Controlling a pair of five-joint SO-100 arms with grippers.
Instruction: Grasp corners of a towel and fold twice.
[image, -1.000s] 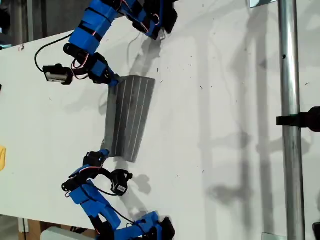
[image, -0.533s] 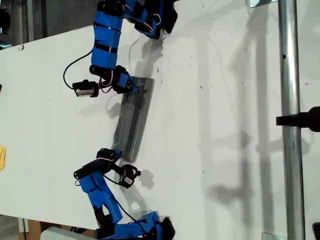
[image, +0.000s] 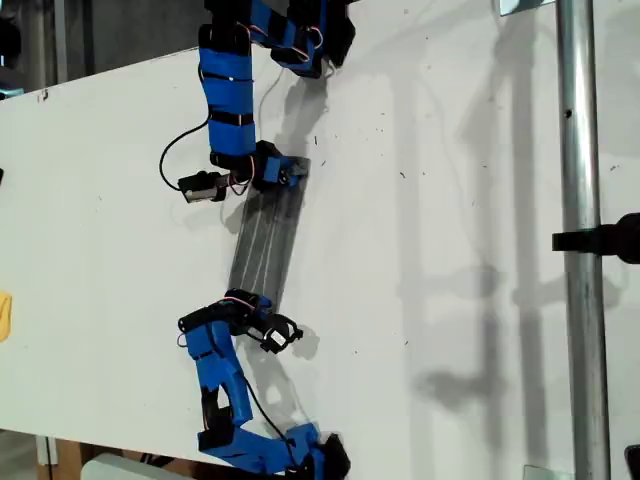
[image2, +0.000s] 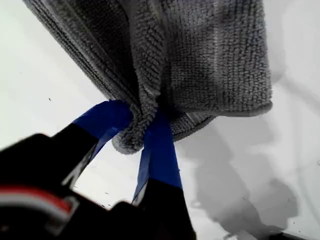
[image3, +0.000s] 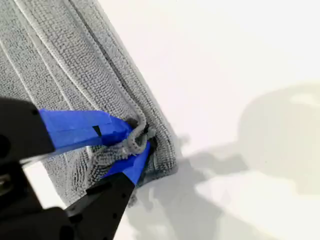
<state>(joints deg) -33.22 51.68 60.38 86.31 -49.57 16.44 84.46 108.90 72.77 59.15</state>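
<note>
light: bright, even; white table (image: 450, 150) near blown out
shadows: soft grey arm and pole shadows toward exterior view's right
focus: wrist views sharp on towel (image2: 200, 55) weave, my near gripper bodies blurred

The exterior view looks down from high above the white table (image: 450, 200), far enough to show both arms. Each wrist view sits very close behind its own blue jaws. All three views share the grey towel (image: 265, 245), with arms at 12 and 6 o'clock.
</note>
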